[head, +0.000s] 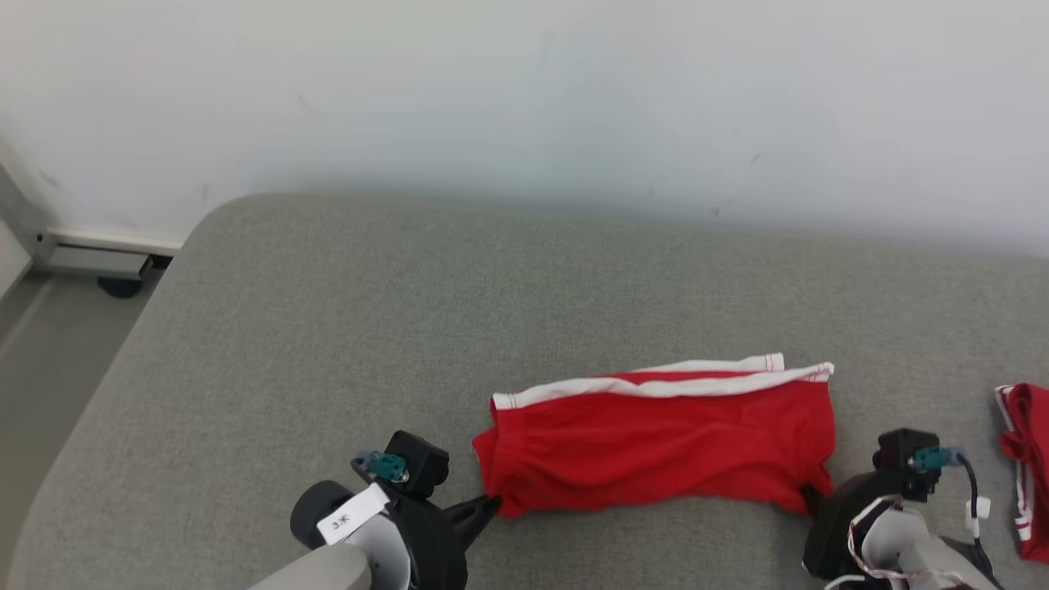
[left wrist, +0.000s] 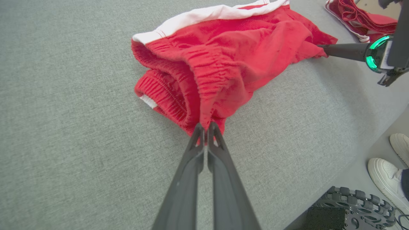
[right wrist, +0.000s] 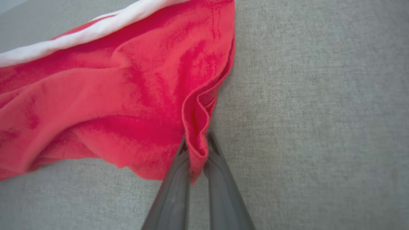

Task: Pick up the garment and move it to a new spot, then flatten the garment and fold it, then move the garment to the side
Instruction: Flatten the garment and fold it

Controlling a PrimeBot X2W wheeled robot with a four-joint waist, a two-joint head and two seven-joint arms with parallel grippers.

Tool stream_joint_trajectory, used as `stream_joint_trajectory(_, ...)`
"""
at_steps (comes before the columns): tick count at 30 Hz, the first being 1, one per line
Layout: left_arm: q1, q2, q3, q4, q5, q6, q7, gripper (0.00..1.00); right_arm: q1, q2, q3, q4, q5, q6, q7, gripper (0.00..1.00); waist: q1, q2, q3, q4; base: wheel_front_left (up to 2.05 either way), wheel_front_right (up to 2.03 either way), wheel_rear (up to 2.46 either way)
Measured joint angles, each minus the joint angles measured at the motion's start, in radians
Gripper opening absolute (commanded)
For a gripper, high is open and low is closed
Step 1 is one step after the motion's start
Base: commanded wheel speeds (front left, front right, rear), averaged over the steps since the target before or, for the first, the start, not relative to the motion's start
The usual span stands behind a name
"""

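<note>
**Both grippers pinch the near corners of the red garment**

Both arms reach in low from the near edge of the grey padded surface (head: 410,328), one on each side of the garment (head: 656,442). The left gripper (head: 492,504) points forward and to the right. Its two dark fingers are pressed together on a fold of the ribbed, gathered end at the garment's near left corner. The right gripper (head: 807,496) comes in at the near right corner. Its fingers are clamped on a hemmed fold of red cloth, which sticks out between the tips in the right wrist view.

The garment lies across the surface as one long red band between the two grippers. Its white trim runs along the far edge, and the body of the cloth is wrinkled and resting on the surface.

Counted: two grippers, each holding a corner. Two red garments, the held one and a second red garment (head: 1028,467) with white trim, lying well apart at the right edge. Two white shoes (left wrist: 383,172) of a person stand on the floor beside the surface, near one wheeled base (left wrist: 351,207).
</note>
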Motion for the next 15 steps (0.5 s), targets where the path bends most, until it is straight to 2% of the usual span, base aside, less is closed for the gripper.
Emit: stream_joint_trajectory(15, 0.045, 0.099, -0.013, -0.181, -0.067, 0.000, 0.066, 0.00, 0.270, -0.015, 0.025, -0.271, 0.042, 0.000, -0.029, 0.00, 0.0000, 0.0000, -0.068, -0.057, 0.00, 0.00, 0.00)
